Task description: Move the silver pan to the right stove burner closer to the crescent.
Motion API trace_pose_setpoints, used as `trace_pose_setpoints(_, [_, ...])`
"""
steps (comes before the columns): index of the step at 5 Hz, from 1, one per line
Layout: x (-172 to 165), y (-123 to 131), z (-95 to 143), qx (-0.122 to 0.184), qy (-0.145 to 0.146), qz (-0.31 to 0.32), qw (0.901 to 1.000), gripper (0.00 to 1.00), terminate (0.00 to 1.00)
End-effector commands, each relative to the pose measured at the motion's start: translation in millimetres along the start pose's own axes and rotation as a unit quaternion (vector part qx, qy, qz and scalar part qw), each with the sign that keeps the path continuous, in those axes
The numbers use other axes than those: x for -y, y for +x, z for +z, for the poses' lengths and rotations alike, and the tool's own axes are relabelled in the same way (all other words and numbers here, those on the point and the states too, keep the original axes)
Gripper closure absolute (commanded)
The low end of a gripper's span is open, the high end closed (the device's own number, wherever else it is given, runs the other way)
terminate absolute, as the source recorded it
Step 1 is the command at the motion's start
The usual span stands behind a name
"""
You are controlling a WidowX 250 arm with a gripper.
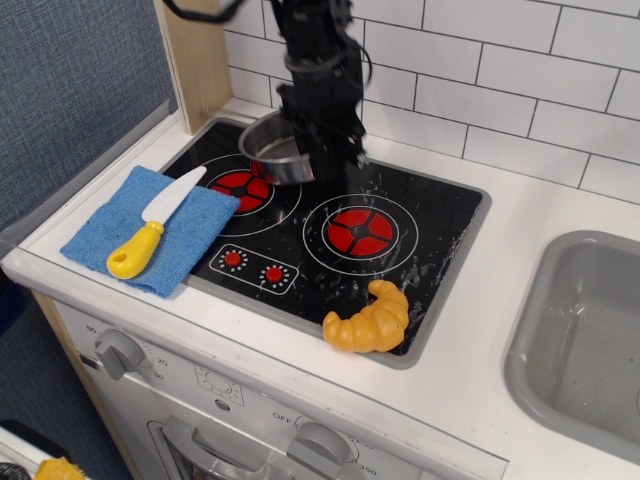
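The silver pan (270, 152) hangs tilted above the back of the left burner, lifted off the black cooktop; its handle is hidden. My gripper (322, 150) is shut on the pan's right rim and comes down from above. The right stove burner (361, 231), a red disc with white rings and scuffs around it, lies bare to the front right of the pan. The golden-orange crescent (370, 320) lies at the cooktop's front edge, just in front of that burner.
The left red burner (238, 187) is below the pan. A blue cloth (185, 245) with a yellow-handled white knife (150, 225) lies left of the cooktop. Two red knob dots (252, 266) are at the front. A grey sink (590, 330) is at the right. A tiled wall stands behind.
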State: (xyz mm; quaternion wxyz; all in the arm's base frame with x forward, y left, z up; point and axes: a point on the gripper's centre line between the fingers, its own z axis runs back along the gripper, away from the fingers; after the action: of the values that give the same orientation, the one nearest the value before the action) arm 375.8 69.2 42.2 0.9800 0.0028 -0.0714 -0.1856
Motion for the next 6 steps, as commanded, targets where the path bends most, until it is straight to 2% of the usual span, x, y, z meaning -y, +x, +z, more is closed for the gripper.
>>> trace_pose_setpoints(1, [-22, 3, 66, 0.067, 0.007, -0.028, 0.9974, 1.00, 0.00])
trace_pose_setpoints(2, [22, 14, 74, 0.076, -0.006, -0.080, 0.9939, 1.00, 0.00])
trace_pose_setpoints(3, [66, 9, 65, 0.064, -0.008, -0.121, 0.9905, 1.00, 0.00])
trace_pose_setpoints(4, [86, 2, 52, 0.051, -0.012, -0.137, 0.9893, 1.00, 0.00])
trace_pose_setpoints(6, [85, 0, 51, 0.029, -0.044, -0.143, 0.9883, 1.00, 0.00])
